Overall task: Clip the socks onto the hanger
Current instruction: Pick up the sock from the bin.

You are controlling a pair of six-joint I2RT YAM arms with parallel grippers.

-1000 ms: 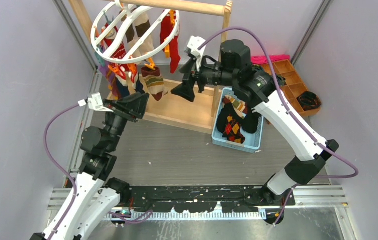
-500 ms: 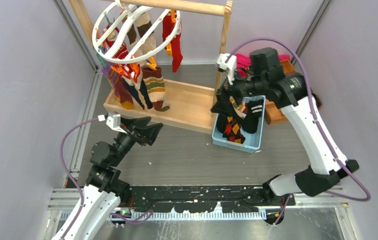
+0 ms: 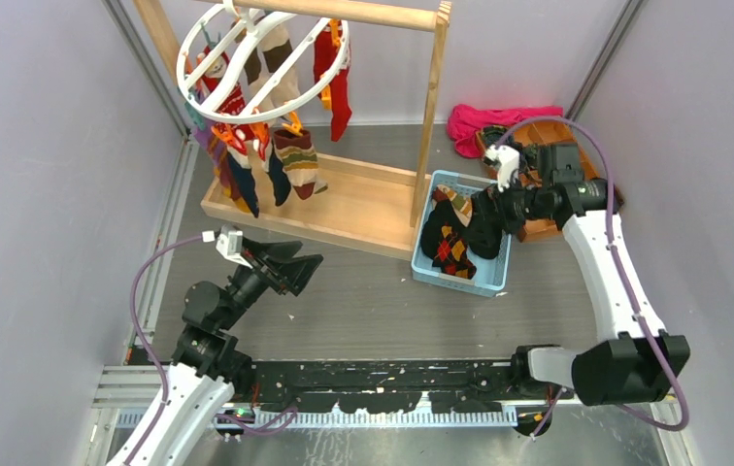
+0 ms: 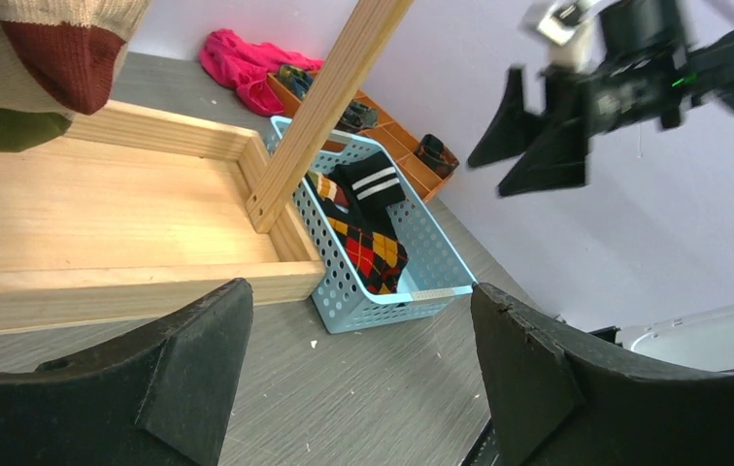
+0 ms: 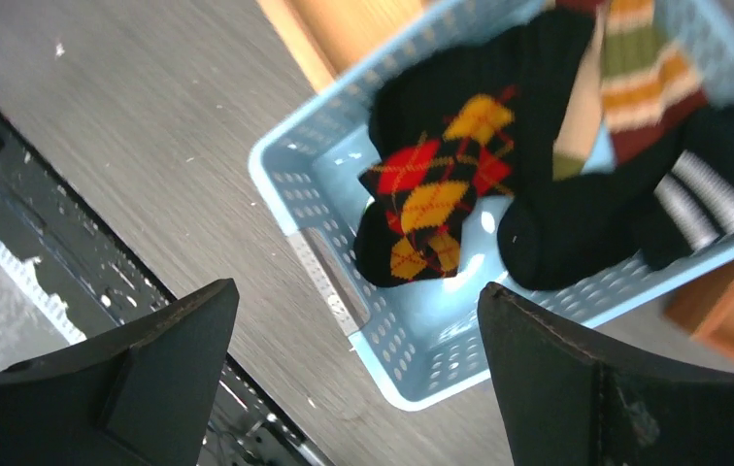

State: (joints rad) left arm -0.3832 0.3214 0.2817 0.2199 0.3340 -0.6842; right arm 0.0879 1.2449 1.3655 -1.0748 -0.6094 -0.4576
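A round white clip hanger (image 3: 261, 58) hangs from the wooden rack's bar with several socks clipped to it; one sock's toe (image 4: 48, 73) shows in the left wrist view. More socks lie in the blue basket (image 3: 460, 280), among them a black argyle sock (image 3: 450, 248) (image 5: 431, 194) and a black sock (image 5: 577, 233) with white stripes. My right gripper (image 3: 484, 221) (image 5: 358, 289) hovers open over the basket's right side, holding nothing. My left gripper (image 3: 297, 262) (image 4: 361, 291) is open and empty, well above the table in front of the rack and well left of the basket (image 4: 421, 267).
The rack's wooden base tray (image 3: 344, 209) and upright post (image 3: 429, 116) stand between hanger and basket. A pink cloth (image 3: 484, 121) and an orange compartment box (image 3: 538, 128) sit behind the basket. Purple walls close in both sides.
My right arm has swung away from the hanger, rightward and down over the basket. My left arm has drawn back from the rack toward the near table. Both stay open.
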